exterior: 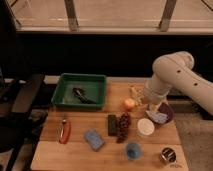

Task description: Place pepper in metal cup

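Note:
The pepper (64,131), slim and red-orange, lies on the wooden table's (75,155) left side, in front of the green tray. The metal cup (167,155), small and shiny, stands at the front right corner. My white arm (172,77) reaches in from the right. Its gripper (143,103) hangs high over the table's right middle, just right of the apple (129,103) and far from both the pepper and the metal cup. The gripper's jaws stand open with nothing in them.
A green tray (67,82) with a dark object sits at the back left. Grapes (123,127), a dark bar (112,124), a blue sponge (93,139), a blue cup (132,150) and a white cup (145,127) fill the middle. A purple bowl (167,116) holds a cloth.

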Controlling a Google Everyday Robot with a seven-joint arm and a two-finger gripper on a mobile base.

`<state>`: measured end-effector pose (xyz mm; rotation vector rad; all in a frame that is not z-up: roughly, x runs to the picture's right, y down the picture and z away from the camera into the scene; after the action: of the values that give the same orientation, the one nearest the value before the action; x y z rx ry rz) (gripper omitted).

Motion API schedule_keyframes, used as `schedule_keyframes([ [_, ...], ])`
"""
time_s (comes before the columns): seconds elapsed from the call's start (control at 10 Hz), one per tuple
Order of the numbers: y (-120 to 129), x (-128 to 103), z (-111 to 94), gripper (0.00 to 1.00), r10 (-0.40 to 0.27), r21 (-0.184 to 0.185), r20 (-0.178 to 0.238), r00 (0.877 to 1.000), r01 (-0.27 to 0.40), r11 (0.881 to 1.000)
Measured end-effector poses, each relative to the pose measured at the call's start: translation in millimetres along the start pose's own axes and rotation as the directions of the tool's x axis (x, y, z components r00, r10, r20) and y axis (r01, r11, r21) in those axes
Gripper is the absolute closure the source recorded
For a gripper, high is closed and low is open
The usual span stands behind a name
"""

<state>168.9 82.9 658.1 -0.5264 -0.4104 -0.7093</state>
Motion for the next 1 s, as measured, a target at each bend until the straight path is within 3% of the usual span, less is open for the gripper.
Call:
schedule_keyframes([
  [0.1,-15,-21,5,0.35,-0.093,0.015,0.038,0.995,0.092,0.996],
  [0.2,-21,-30,6,0.35,-0.132,0.024,0.054,0.99,0.131,0.991],
  [0.8,-25,-32,9,0.35,-0.148,0.027,0.061,0.987,0.146,0.989],
  [1.0,-38,-40,15,0.35,-0.214,0.035,0.066,0.975,0.212,0.977],
])
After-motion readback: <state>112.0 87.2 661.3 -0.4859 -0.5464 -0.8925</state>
